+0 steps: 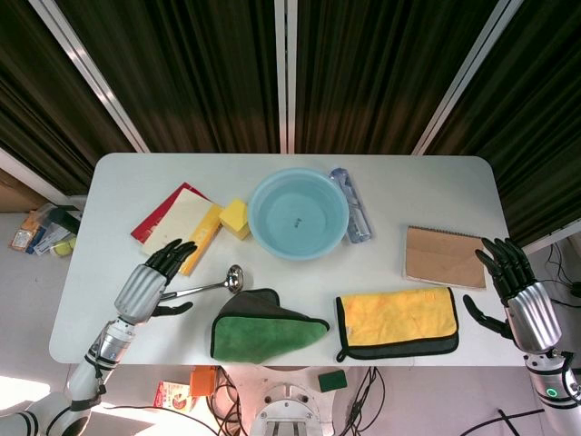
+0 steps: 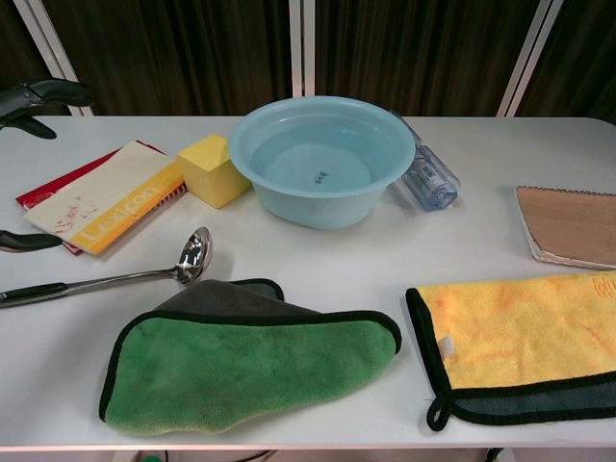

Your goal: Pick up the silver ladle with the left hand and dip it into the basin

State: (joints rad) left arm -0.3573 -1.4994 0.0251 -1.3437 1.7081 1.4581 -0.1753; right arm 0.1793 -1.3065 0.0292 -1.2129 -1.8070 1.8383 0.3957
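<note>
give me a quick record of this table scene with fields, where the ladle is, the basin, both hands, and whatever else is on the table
ladle: silver ladle lying flat on the table, bowl beside the green cloth, handle toward the left hand
basin: light blue basin at table centre rear, water inside
left hand: left hand above the ladle handle, fingers spread, not gripping
right hand: right hand at the table's right edge, holding nothing
other items: yellow sponge, booklets, plastic bottle, notebook, yellow cloth
task status: ladle not yet picked up
</note>
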